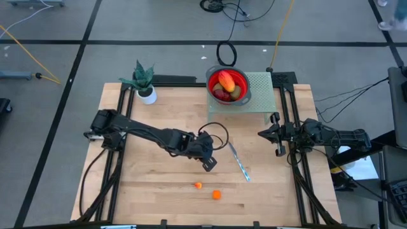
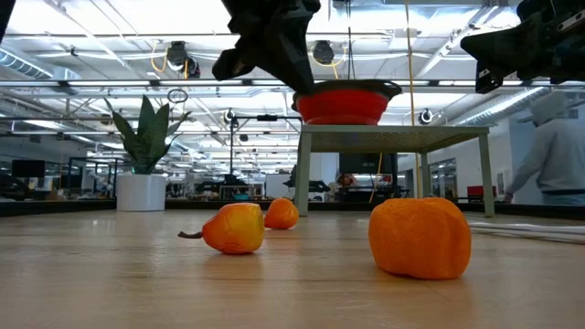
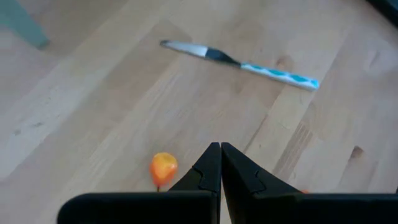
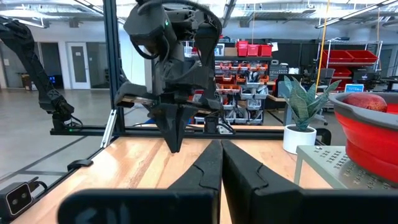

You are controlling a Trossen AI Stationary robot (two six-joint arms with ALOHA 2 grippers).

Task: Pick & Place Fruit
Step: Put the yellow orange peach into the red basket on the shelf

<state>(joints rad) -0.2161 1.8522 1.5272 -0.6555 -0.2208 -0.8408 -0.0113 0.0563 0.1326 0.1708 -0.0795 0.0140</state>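
Left gripper (image 1: 209, 164) hangs at frame centre, fingers together, holding nothing; right gripper (image 1: 267, 134) waits at right, fingers together. Three small orange fruit (image 1: 198, 186) (image 1: 217, 194) lie on the table (image 1: 146, 197) at lower centre. Remaining fruit sits in the red bowl (image 1: 240, 81) at upper centre.

The surface (image 1: 152, 191) is pale wood in joined planks, matt, with visible grain and small knots. The knife (image 3: 239, 62), toward 4 o'clock from the centre, has a smooth, dull-shining metal blade and a glossy blue-and-white patterned handle that looks plastic. The three small orange fruit pieces (image 1: 217, 194) at 6 o'clock look like smooth plastic with a soft sheen; one close in the low view has a slightly dimpled skin (image 2: 420, 236). The red bowl (image 1: 236, 79) at 12 o'clock looks smooth and rubbery, semi-matt, with a grey rim. It sits on a pale, perforated metal stand (image 1: 261, 92). Both end effectors, left (image 3: 221, 168) and right (image 4: 221, 163), are matt black plastic.
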